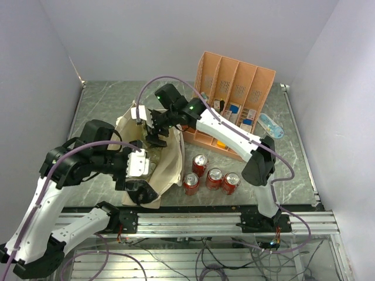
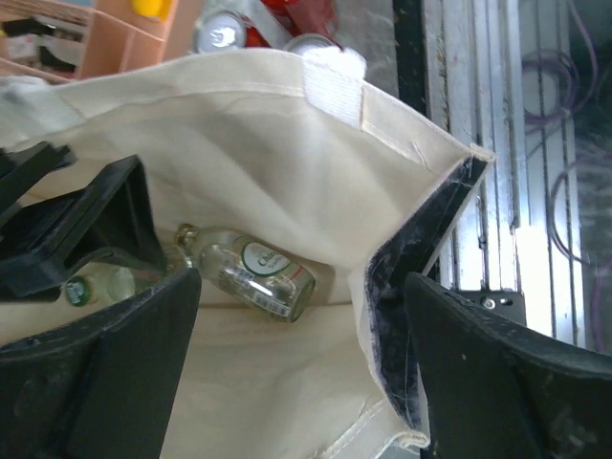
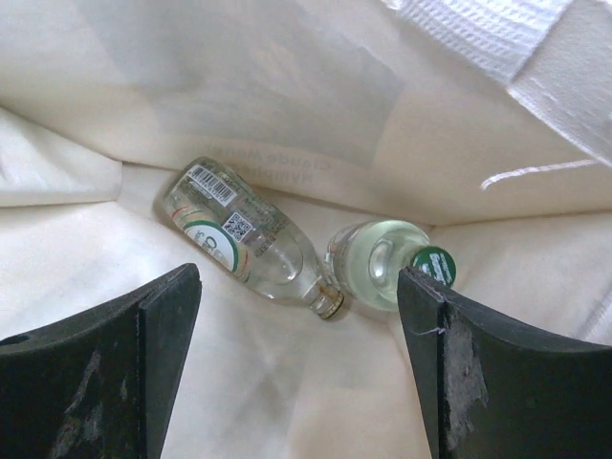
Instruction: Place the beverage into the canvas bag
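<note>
Right gripper (image 1: 155, 136): reaches down into the mouth of the canvas bag (image 1: 170, 161), hangs wide open with both dark fingers (image 3: 96, 382) spread apart, holds nothing. Looks slantwise down at two small clear glass bottles on the bag's cream floor.

Green-capped bottle (image 3: 378, 260): lies below the gap between the jaws, off toward one finger, cap appearing just beside that fingertip in the wrist view, not clamped by anything.

Gold-capped bottle (image 3: 239, 239): lies on its side just beside the first, printed label and barcode facing up, cap close to the other bottle's body; cannot tell whether the two actually touch.

Left gripper (image 1: 139, 187): sits at the near end of the bag, likewise open. Straddles the dark mottled end panel (image 2: 397, 287) in its wrist view, one finger above the bag's opening and the other above the panel's edge; cannot tell whether either finger presses on the fabric. Shows the same two bottles deep in the bag, with the right gripper's black fingers just above the green-capped one.

Canvas bag: stands open and sagging on the grey-green tabletop (image 1: 105, 105), left of centre, with a white handle strap (image 2: 335, 81) sewn at its rim.

Four red cans (image 1: 215, 177): stand upright and close together on the tabletop just right of the bag, outside it.

Orange organizer (image 1: 237, 88): stands farther back on the right, small items in its compartments.
</note>
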Robot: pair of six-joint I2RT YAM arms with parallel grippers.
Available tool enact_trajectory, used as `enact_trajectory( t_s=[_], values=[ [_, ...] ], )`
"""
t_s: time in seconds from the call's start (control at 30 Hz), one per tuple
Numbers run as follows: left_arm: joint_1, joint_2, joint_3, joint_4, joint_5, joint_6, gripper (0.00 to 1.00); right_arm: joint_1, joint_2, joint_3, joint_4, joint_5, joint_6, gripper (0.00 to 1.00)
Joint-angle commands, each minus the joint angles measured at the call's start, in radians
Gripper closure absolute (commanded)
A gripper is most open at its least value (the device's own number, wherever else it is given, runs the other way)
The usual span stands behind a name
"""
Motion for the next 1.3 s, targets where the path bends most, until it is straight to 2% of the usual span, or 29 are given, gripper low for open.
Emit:
enact_trajectory(
  t_s=[0.0,0.2,0.3,0.5,0.6,0.77,0.93,1.07,1.27],
  values=[
    [-0.004,-0.044,0.062,0.091,-0.005,-0.146,0.01,-0.005,-0.125,-0.027,0.079,0.047,0.166,0.17],
    [0.003,-0.090,0.109,0.210,-0.037,-0.358,0.01,-0.029,-0.230,-0.069,0.148,0.148,0.283,0.16],
    [0.012,-0.085,0.107,0.280,-0.077,-0.486,0.05,-0.059,-0.280,-0.077,0.190,0.194,0.342,0.15],
    [0.013,0.070,0.124,0.324,-0.235,-0.707,0.14,-0.150,-0.391,-0.112,0.220,0.312,0.433,0.15],
    [0.012,0.114,0.078,0.380,-0.282,-0.760,0.12,-0.189,-0.466,-0.189,0.230,0.364,0.410,0.14],
    [0.012,0.245,-0.005,0.350,-0.373,-0.735,0.18,-0.272,-0.577,-0.316,0.237,0.391,0.401,0.14],
    [0.012,0.360,-0.021,0.329,-0.467,-0.685,0.15,-0.338,-0.661,-0.448,0.292,0.397,0.414,0.14],
    [0.012,0.355,-0.101,0.379,-0.510,-0.628,0.14,-0.405,-0.661,-0.516,0.353,0.370,0.471,0.14],
    [0.012,0.365,-0.198,0.440,-0.592,-0.523,0.12,-0.479,-0.605,-0.516,0.368,0.340,0.495,0.14]
  ],
)
